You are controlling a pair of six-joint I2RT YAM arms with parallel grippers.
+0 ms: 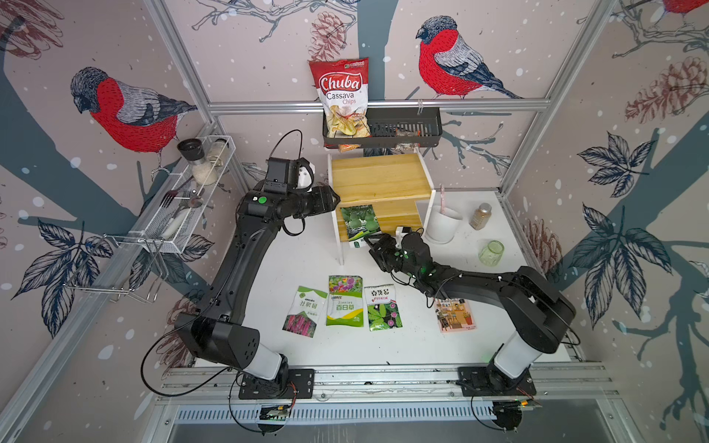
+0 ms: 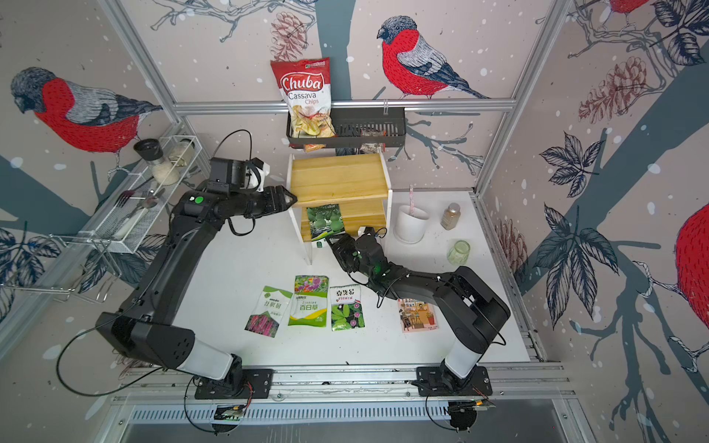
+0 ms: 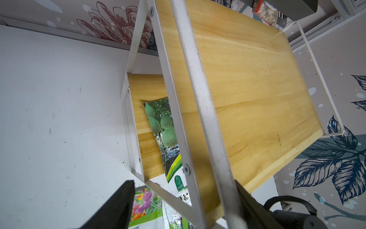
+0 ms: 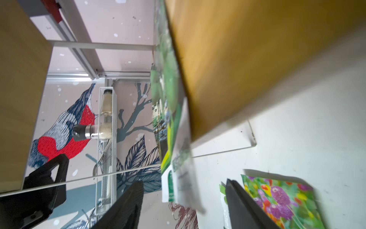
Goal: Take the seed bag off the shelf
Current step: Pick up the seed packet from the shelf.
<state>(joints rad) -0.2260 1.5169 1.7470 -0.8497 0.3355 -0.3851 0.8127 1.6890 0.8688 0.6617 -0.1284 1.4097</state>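
Tabletop [image 1: 291, 253] in white spans the floor in front of the 2 arm bases. At its back stands the shelf [image 1: 380, 176], 2 yellowish wooden boards on white legs, with the upper board bare.

The left gripper [image 1: 335, 199] reaches in from the left to the front left corner of that upper board. In the left wrist view its jaws stand wide apart, 1 on each side of the shelf's white side rail, not clamped on it.

The right gripper [image 1: 369, 242] sits low in front of the shelf, pointing at the lower board. In the right wrist view its jaws are parted around the overhanging end of the seed bag [image 4: 172, 93], with a gap on both sides, so nothing is gripped.

A white pot [image 1: 443, 224] stands just right of the shelf.

In both top views the seed bag [image 1: 360, 222] [image 2: 325, 221], dark green with pale gourds printed on it, lies flat on the lower board toward its left half. Its white near end sticks out past the front edge.

Nearer the arm bases, 3 other packets [image 1: 344, 303] lie side by side, well apart from the shelf.
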